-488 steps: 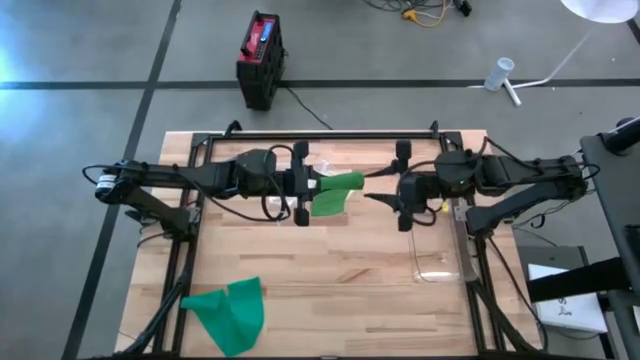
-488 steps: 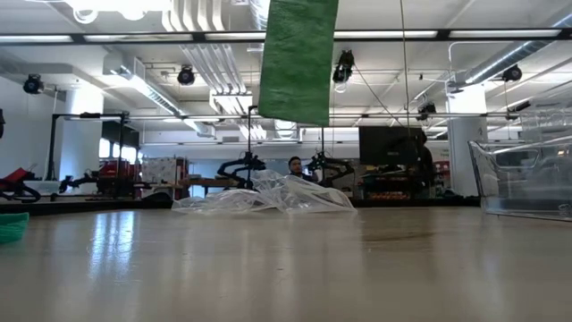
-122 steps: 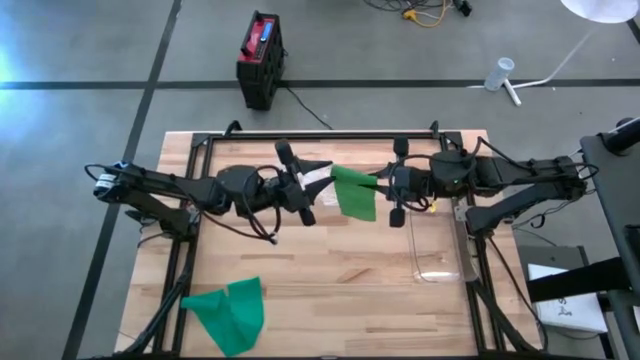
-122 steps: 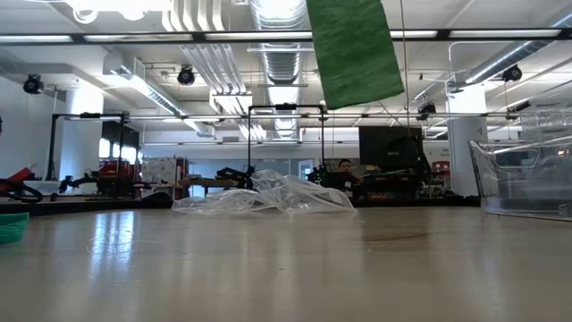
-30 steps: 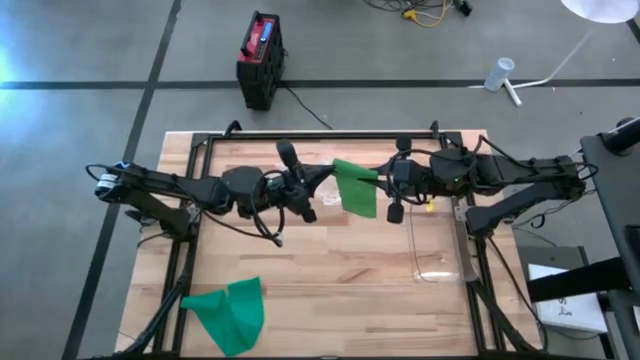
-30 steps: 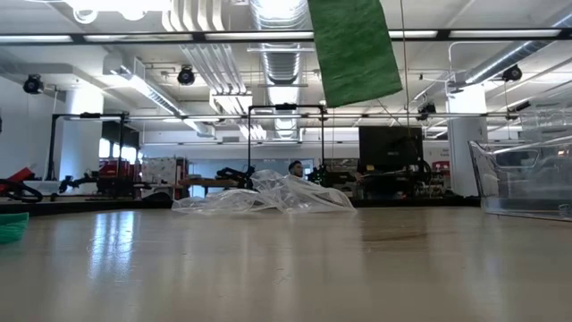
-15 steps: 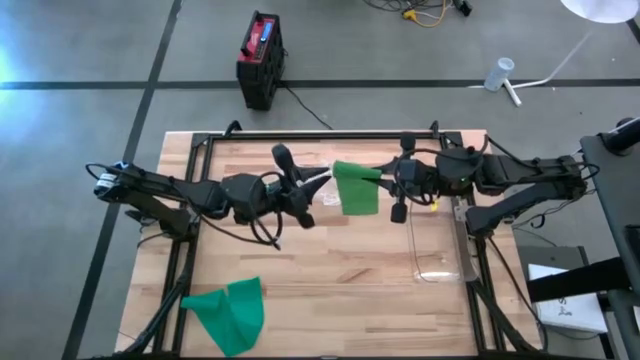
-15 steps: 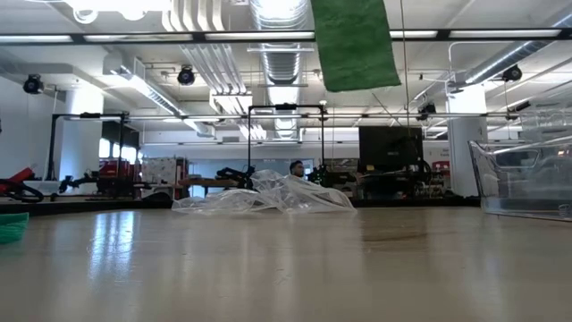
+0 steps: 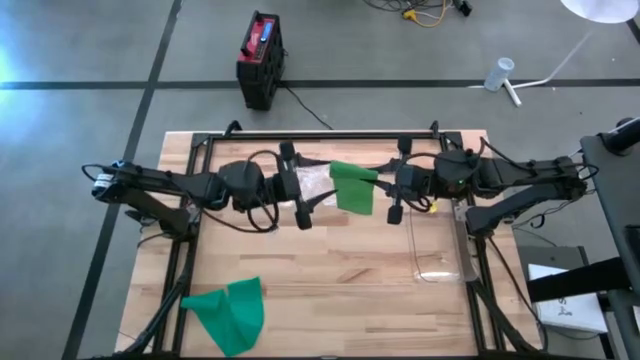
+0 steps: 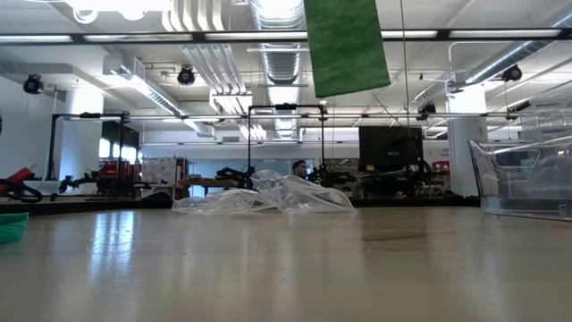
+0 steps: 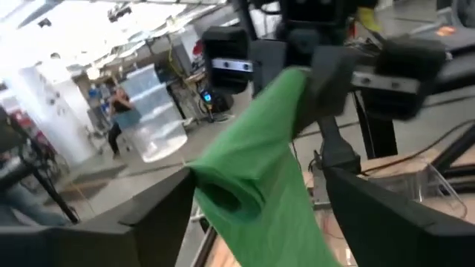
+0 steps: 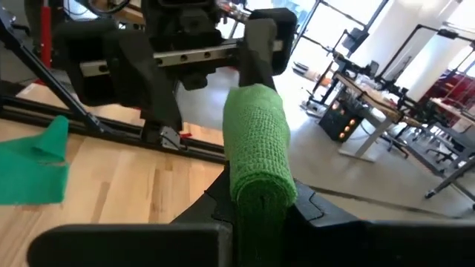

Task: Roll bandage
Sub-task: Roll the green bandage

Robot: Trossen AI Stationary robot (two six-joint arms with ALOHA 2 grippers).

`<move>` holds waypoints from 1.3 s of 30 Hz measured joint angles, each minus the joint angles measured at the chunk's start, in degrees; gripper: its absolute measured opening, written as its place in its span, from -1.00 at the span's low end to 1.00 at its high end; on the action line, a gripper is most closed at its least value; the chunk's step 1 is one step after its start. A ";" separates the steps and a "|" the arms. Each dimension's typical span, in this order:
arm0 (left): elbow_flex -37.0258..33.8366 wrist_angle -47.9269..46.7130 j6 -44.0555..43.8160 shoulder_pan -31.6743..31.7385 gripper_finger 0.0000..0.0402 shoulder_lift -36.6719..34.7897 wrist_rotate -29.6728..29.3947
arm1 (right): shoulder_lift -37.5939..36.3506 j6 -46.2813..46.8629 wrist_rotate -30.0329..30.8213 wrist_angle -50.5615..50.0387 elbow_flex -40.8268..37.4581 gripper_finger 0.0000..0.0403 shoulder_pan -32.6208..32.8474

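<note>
Since half a second ago the left gripper (image 9: 298,190) has let go and spread its fingers wide, and it is now sitting level just beside the free edge of the green bandage (image 9: 352,186), no longer angled toward it. In the left wrist view the bandage (image 11: 261,182) is hanging between the two parted fingers (image 11: 152,211) without being pinched. The right gripper (image 9: 393,190) is holding the other end, its fingers drawn narrow and clamped on the rolled part (image 12: 257,152), which is standing up between them in the right wrist view. The bandage is hanging in the air above the far middle of the wooden table (image 9: 330,270), its loose tail (image 10: 345,46) dangling at the top of the low view. A second green bandage (image 9: 228,312) is lying crumpled near the table's front left corner. A clear plastic bag (image 10: 268,194) is lying on the far side, and a clear plastic bin (image 10: 523,177) is standing at the right.
</note>
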 joint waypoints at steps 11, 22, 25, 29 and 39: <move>-0.13 0.01 -10.04 4.22 0.35 0.79 4.25 | 1.74 -3.37 -3.83 2.76 -0.17 -0.81 -0.67; -0.17 -1.38 -10.56 4.11 -0.40 0.15 15.39 | 1.76 -2.50 -4.75 1.53 -0.24 -0.81 -0.83; -0.17 -1.53 -11.76 4.05 -0.73 0.15 15.58 | 1.78 -1.60 -4.59 1.25 -0.24 -0.80 -0.88; -0.17 -2.03 -11.85 4.03 -0.87 -0.12 15.75 | 1.78 4.54 -4.73 1.62 -0.11 -0.69 -1.32; -0.15 -3.65 -2.58 3.18 -0.83 -0.85 18.50 | -0.14 10.16 -7.53 2.43 -0.07 -0.03 -1.39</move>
